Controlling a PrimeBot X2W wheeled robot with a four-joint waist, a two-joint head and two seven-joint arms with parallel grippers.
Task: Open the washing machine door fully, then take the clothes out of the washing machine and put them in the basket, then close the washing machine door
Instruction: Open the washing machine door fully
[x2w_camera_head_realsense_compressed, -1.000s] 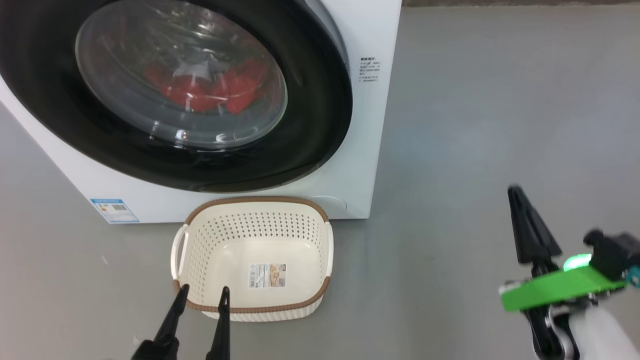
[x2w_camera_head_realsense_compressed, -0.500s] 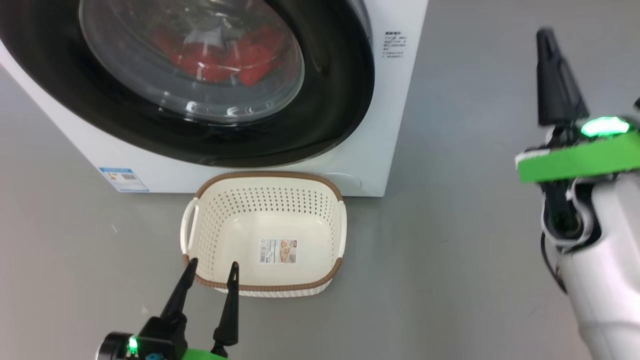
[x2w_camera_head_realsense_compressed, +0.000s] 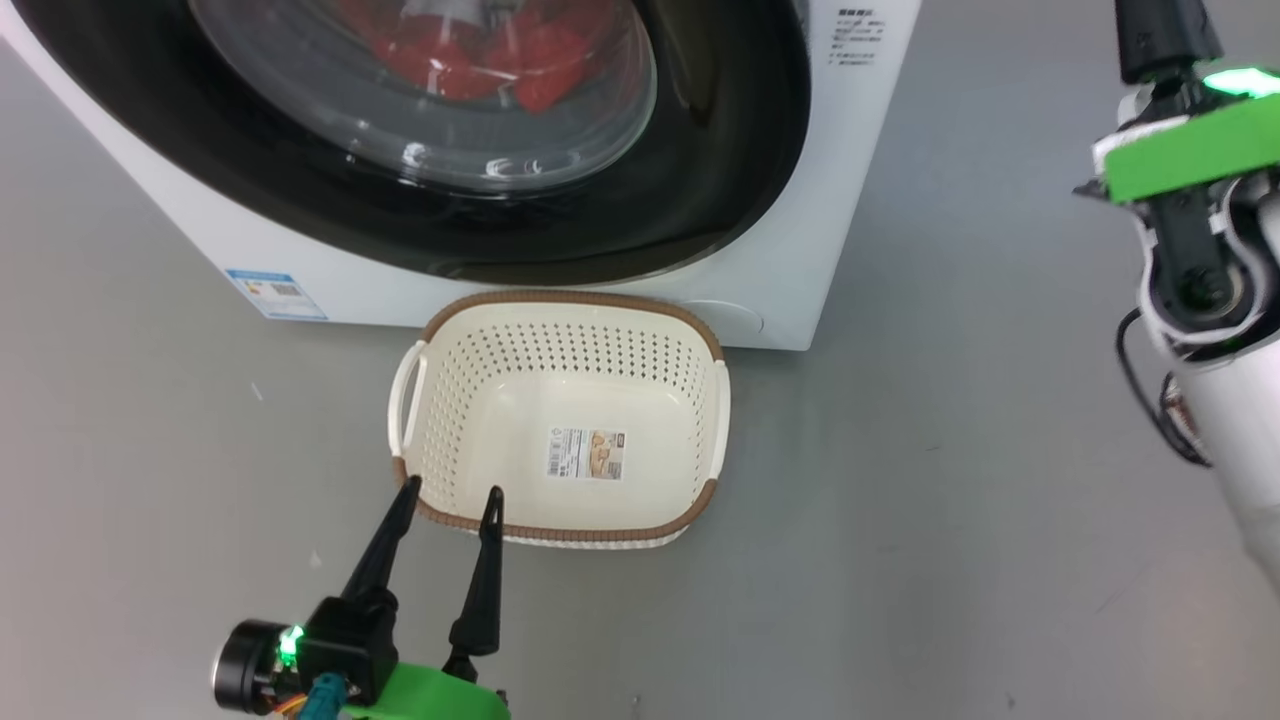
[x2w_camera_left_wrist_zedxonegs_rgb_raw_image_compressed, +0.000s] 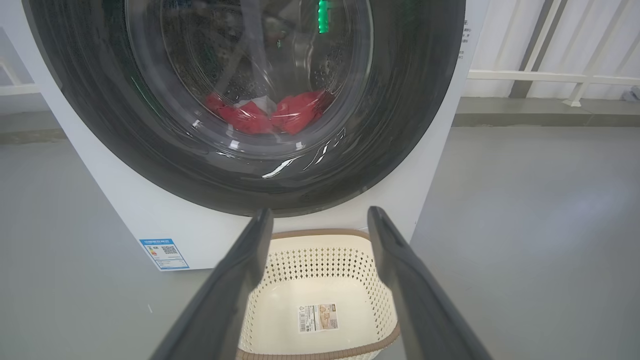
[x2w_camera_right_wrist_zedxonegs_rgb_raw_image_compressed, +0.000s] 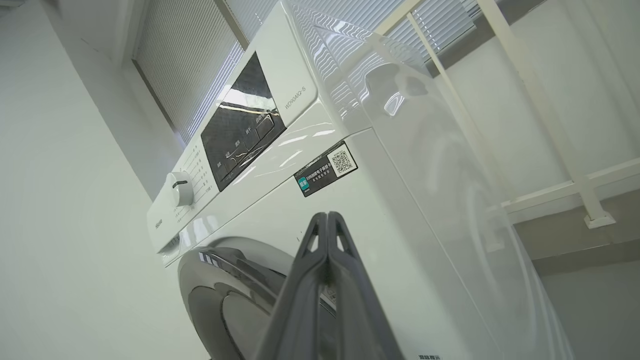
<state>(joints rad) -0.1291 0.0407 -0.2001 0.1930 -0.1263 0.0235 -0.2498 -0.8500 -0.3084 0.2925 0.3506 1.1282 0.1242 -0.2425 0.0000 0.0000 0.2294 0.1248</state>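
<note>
door: washing machine door (x2w_camera_head_realsense_compressed: 720, 180) looks shut against the front of the washing machine (x2w_camera_head_realsense_compressed: 860, 200); black rim and glass bowl face the near side.
clothes: clothes (x2w_camera_head_realsense_compressed: 540, 60) red with a bit of white, inside the drum behind the glass, low in the window.
basket: basket (x2w_camera_head_realsense_compressed: 580, 298) on the floor (x2w_camera_head_realsense_compressed: 950, 500), just in front of the machine below the door, nothing in it but a sticker (x2w_camera_head_realsense_compressed: 588, 453) on its bottom.
left claw: left claw (x2w_camera_head_realsense_compressed: 452, 490) fingers apart, nothing between them, tips at the basket's near-left rim; contact with the rim can't be told.
right claw: right claw (x2w_camera_right_wrist_zedxonegs_rgb_raw_image_compressed: 327, 216) fingers pressed together, holding nothing, up in the air to the right of the machine.
head view: gives the floor layout, the blue label (x2w_camera_head_realsense_compressed: 277, 293) at the machine's lower left, and the right arm at the right edge with its finger ends cut off by the top.
left wrist view: looks straight at the door over the basket, railing (x2w_camera_left_wrist_zedxonegs_rgb_raw_image_compressed: 550, 76) far right behind the machine.
right wrist view: gives the upper machine from below: dark control panel (x2w_camera_right_wrist_zedxonegs_rgb_raw_image_compressed: 245, 125), round dial (x2w_camera_right_wrist_zedxonegs_rgb_raw_image_compressed: 179, 188), QR label (x2w_camera_right_wrist_zedxonegs_rgb_raw_image_compressed: 326, 169), and the machine's right side wall.
</note>
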